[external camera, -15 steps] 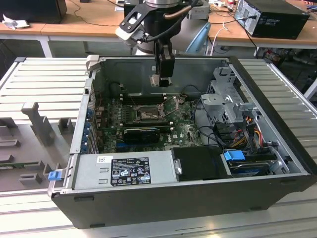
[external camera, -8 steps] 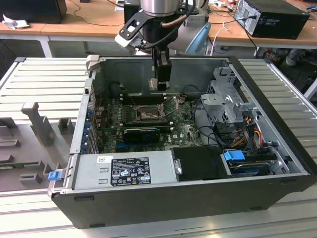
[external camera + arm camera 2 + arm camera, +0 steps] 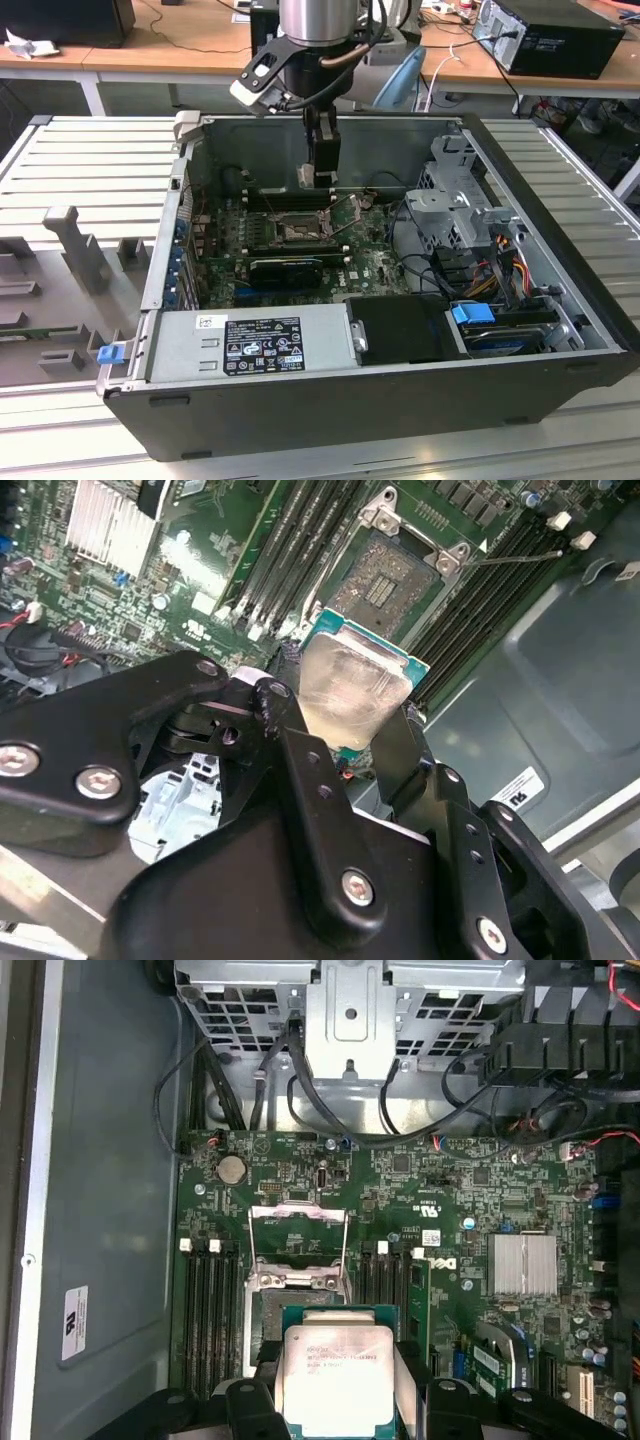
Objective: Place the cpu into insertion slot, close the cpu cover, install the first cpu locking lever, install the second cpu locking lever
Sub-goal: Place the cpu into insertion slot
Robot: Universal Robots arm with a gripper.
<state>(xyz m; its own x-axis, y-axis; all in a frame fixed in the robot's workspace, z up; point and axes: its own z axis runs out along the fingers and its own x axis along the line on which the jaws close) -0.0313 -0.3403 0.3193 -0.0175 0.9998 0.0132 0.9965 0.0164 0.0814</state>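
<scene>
Tool point(image 3: 345, 718) grips cpu point(image 3: 335, 1375) near insertion slot point(image 3: 385, 580); cpu face print unreadable.

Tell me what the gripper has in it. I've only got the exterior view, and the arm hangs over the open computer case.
Observer: In both wrist views the gripper is shut on the chip, with the chip's pale silver face showing.
Operator: Is the socket free?
Observer: Yes. In the second wrist view the socket lies bare, and the chip is held clear of it, not yet set in.
Operator: And the cover?
Observer: In the first wrist view the cover stands swung open at the far side of the socket.
</scene>
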